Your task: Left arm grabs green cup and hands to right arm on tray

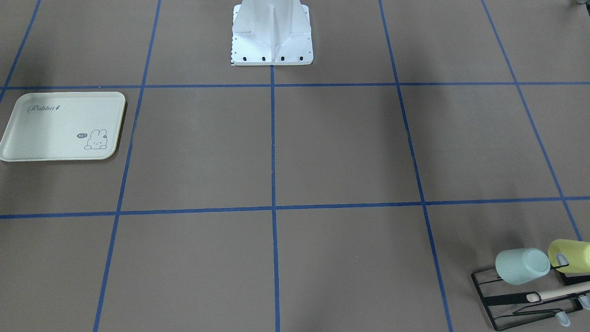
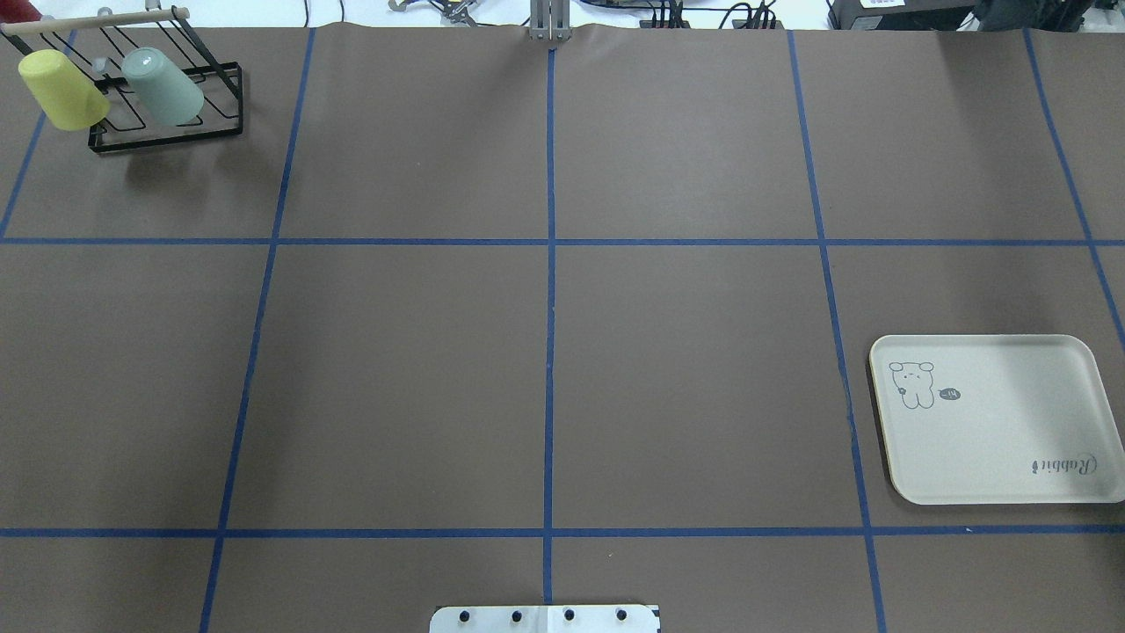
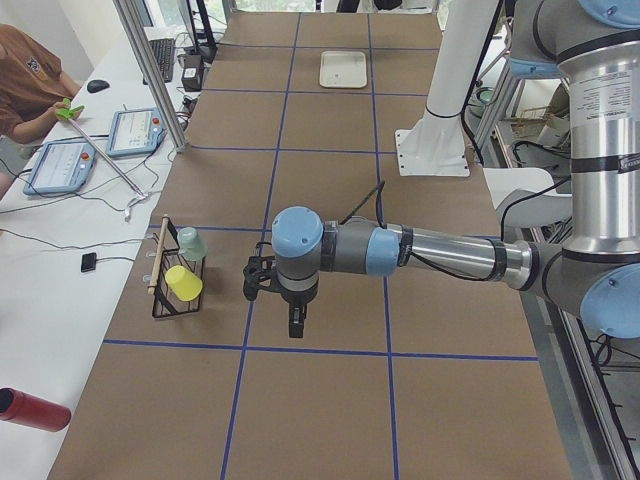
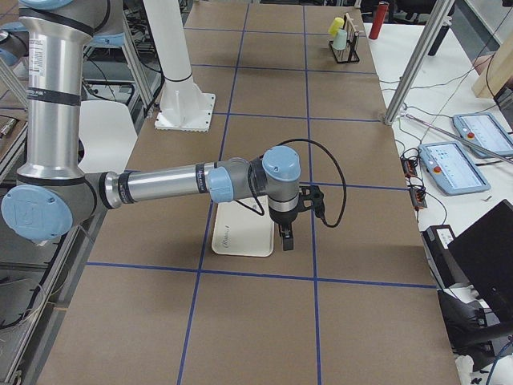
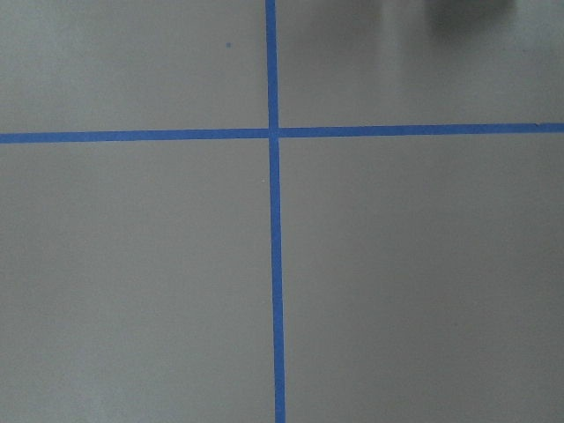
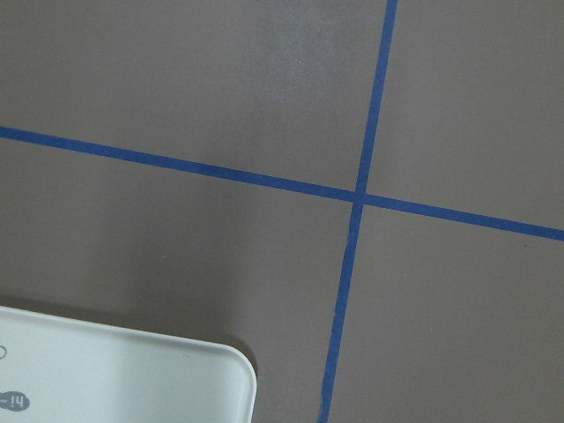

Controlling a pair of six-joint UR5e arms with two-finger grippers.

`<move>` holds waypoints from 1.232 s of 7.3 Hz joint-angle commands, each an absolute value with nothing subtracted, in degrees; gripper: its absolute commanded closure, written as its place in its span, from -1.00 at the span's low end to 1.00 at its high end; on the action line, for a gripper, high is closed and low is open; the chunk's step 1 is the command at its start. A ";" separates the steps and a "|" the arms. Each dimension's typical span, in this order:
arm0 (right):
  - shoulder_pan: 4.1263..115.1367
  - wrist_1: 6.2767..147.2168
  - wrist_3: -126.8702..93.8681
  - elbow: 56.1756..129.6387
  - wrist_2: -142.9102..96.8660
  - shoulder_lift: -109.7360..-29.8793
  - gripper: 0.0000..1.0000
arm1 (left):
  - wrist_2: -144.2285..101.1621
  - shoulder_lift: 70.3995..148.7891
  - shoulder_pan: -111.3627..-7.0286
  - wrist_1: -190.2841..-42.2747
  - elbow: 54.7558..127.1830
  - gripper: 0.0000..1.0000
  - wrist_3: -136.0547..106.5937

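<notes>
The green cup (image 2: 163, 86) hangs tilted on a black wire rack (image 2: 167, 136) at the table's far left corner, next to a pale yellow cup (image 2: 63, 90). It also shows in the front view (image 1: 523, 266) and the exterior left view (image 3: 190, 242). The tray (image 2: 1002, 431) lies bare at the near right, with a corner in the right wrist view (image 6: 123, 379). My left gripper (image 3: 295, 325) hangs above the table, a short way from the rack. My right gripper (image 4: 286, 239) hangs over the tray's outer edge. Both show only in side views, so I cannot tell whether they are open or shut.
The white robot base (image 1: 272, 34) stands at the table's middle edge. Blue tape lines (image 2: 549, 264) grid the brown table. A wooden bar (image 2: 97, 21) tops the rack. A red bottle (image 3: 30, 410), tablets (image 3: 135, 130) and an operator (image 3: 30, 80) are beside the table.
</notes>
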State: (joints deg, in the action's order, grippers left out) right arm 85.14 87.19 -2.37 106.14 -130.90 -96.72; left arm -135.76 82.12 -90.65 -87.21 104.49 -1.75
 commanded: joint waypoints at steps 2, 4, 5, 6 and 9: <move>85.25 87.28 -2.37 106.08 -131.31 -96.94 -1.00 | -136.05 81.22 -90.79 -87.71 104.51 -1.00 -1.76; 85.17 87.19 -2.37 106.00 -131.13 -96.77 -1.00 | -135.88 81.21 -90.70 -87.80 104.94 -1.00 -1.85; 85.17 87.10 -2.37 106.08 -131.13 -96.68 -1.00 | -135.88 81.12 -90.70 -87.80 104.59 -1.00 -1.67; 85.17 87.10 -2.29 106.26 -131.13 -96.42 -1.00 | -136.14 80.51 -90.70 -88.06 104.85 -1.00 -1.58; 85.17 87.10 -2.29 106.08 -131.74 -96.42 -1.00 | -136.23 80.42 -90.62 -89.91 104.86 -1.00 -1.67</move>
State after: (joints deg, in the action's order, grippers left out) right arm 85.17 87.12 -2.29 106.09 -131.39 -96.44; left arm -136.17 80.48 -90.68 -89.43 104.87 -1.73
